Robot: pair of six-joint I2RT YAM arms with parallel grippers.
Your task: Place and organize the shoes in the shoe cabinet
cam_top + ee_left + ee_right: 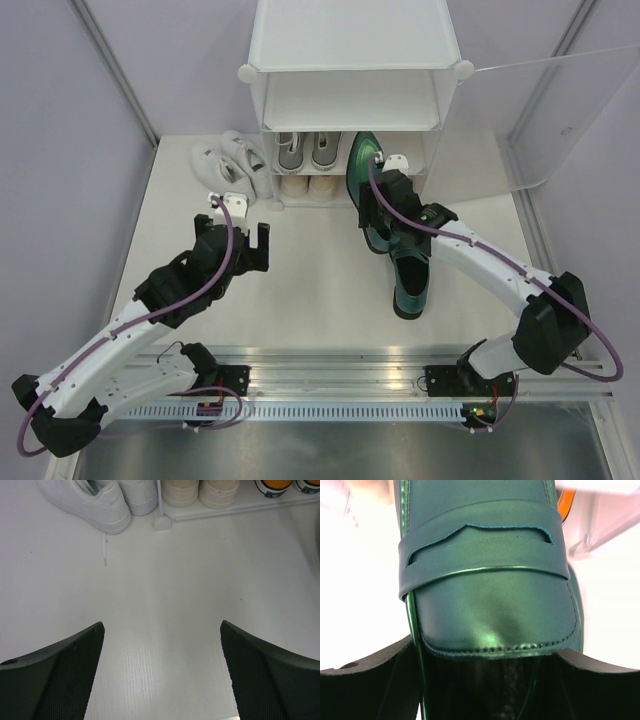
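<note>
Right gripper (487, 652) was clamped on a glossy green loafer (485, 555), one finger on each side at the mouth of the shoe, just behind the strap. From above, that loafer pointed toe-first at the lower right opening of the white cabinet (355, 40) (lifted or resting, couldn't tell). The other green loafer (410, 285) lay on the table (300, 300) just behind it, partly under the right arm. The frosted door (560, 110) stood swung open to the right. On the cabinet's left side, the grey shoes (305, 150) showed above the cream shoes (307, 185), toes out. The orange shoes (275, 484) sat on the bottom level just right of the cream pair. The white sneakers (95, 500) were on the table outside, just beside the cabinet's left corner. Left gripper (162, 630) hung over bare table in front of them, jaws wide apart, holding nothing.
</note>
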